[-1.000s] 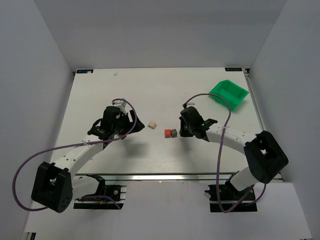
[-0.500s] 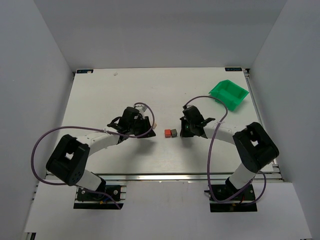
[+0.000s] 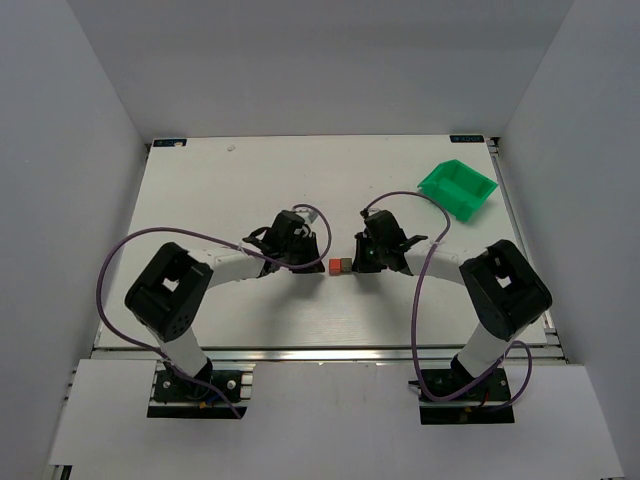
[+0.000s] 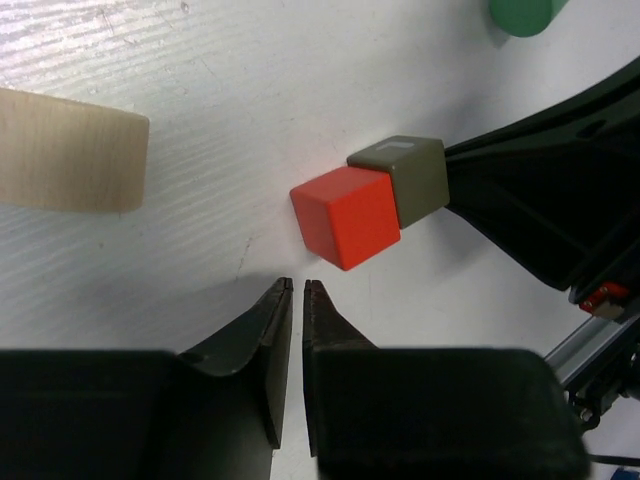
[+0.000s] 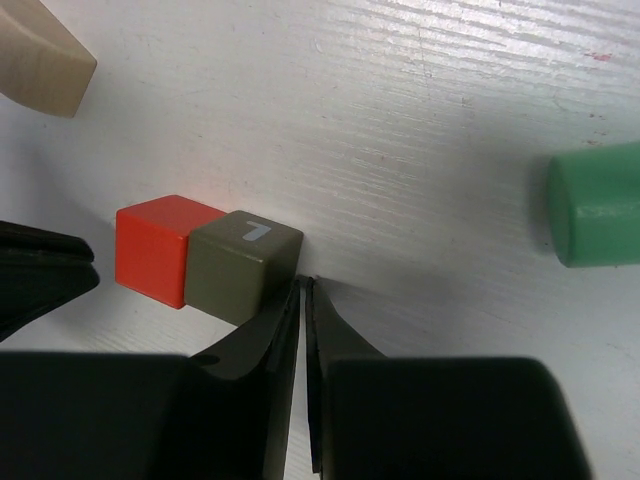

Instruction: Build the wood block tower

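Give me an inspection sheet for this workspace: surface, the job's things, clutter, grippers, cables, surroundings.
Surface: white table, no spills seen.
Job's things: red block and grey block touching side by side, not stacked; cream block and green piece lie apart.
Clutter: green bin toward the far right.
Grippers: left gripper shut, empty, near the red block; right gripper shut, empty, at the grey block.
Cables: purple cable looping along the left arm, another along the right.
Surroundings: plain pale walls; nothing else seen.
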`<action>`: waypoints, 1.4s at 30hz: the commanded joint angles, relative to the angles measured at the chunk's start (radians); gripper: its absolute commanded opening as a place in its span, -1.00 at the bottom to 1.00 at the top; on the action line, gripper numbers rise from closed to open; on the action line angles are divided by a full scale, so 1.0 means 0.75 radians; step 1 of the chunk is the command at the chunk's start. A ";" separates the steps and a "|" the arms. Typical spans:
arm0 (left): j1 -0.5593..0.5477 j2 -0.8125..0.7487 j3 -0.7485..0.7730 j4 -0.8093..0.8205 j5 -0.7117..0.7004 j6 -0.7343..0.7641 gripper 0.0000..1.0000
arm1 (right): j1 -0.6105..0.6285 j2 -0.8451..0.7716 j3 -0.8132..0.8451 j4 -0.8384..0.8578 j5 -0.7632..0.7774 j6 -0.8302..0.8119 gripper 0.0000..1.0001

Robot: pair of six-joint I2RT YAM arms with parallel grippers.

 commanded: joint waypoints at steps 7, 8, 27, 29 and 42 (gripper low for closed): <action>-0.019 0.050 0.100 -0.022 -0.059 0.023 -0.61 | -0.002 0.031 0.024 -0.012 0.003 -0.017 -0.75; -0.019 0.050 0.102 -0.020 -0.061 0.023 -0.61 | -0.002 0.031 0.024 -0.014 0.007 -0.017 -0.75; 0.039 -0.488 0.080 -0.860 -0.901 -0.400 0.93 | -0.014 -0.391 0.024 -0.304 0.406 -0.111 0.79; 0.053 -0.490 0.088 -0.960 -0.967 -0.511 0.96 | -0.012 -0.405 0.022 -0.320 0.400 -0.123 0.79; 0.229 -0.425 0.077 -0.979 -1.116 -0.795 0.82 | -0.014 -0.413 -0.025 -0.357 0.400 -0.107 0.79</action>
